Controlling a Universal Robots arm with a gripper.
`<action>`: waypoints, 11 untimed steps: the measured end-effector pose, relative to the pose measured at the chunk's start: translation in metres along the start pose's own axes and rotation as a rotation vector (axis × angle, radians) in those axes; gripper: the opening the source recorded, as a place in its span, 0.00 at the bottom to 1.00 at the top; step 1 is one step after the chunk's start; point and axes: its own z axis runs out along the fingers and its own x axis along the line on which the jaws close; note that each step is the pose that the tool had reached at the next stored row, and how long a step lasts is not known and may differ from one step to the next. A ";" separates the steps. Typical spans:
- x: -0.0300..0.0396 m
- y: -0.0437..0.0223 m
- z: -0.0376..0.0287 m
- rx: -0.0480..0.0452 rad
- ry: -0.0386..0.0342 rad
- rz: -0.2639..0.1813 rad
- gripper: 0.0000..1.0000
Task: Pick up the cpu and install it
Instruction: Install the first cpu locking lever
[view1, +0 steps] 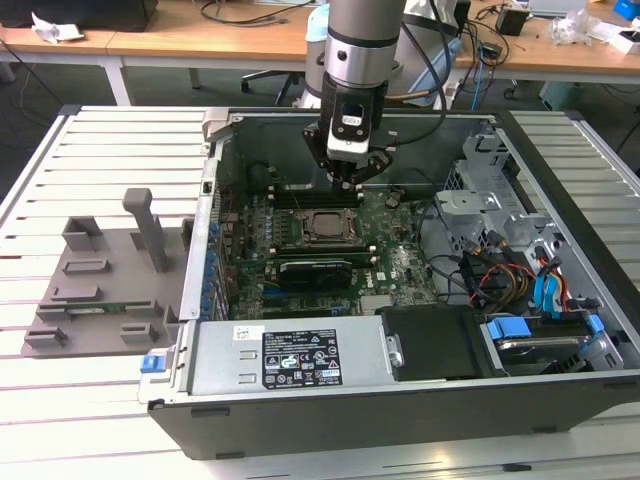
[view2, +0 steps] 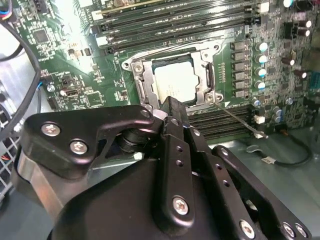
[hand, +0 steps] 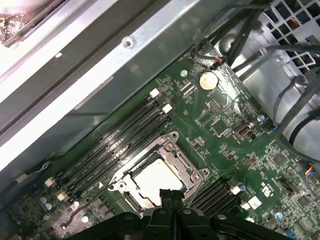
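Cpu (hand: 156, 177) in socket (hand: 186, 161), closed hand (hand: 171, 194) nearby

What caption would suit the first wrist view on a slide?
End effector close to the cpu seated in its socket.

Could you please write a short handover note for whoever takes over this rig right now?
Gripper: shut and empty, hovering over the motherboard close to the socket.
Cpu: lies flat inside the socket frame, within the open computer case.
Done: the cpu is already in the socket and released.
Left: I cannot tell whether the frame is latched, so confirm seating and latch.
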 end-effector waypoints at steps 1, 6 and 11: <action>0.0000 0.0000 0.0000 -0.0001 -0.0006 -0.011 0.11; 0.0000 0.0000 0.0000 -0.0009 -0.0044 -0.089 0.11; 0.0000 0.0000 0.0000 -0.0017 -0.0078 -0.159 0.11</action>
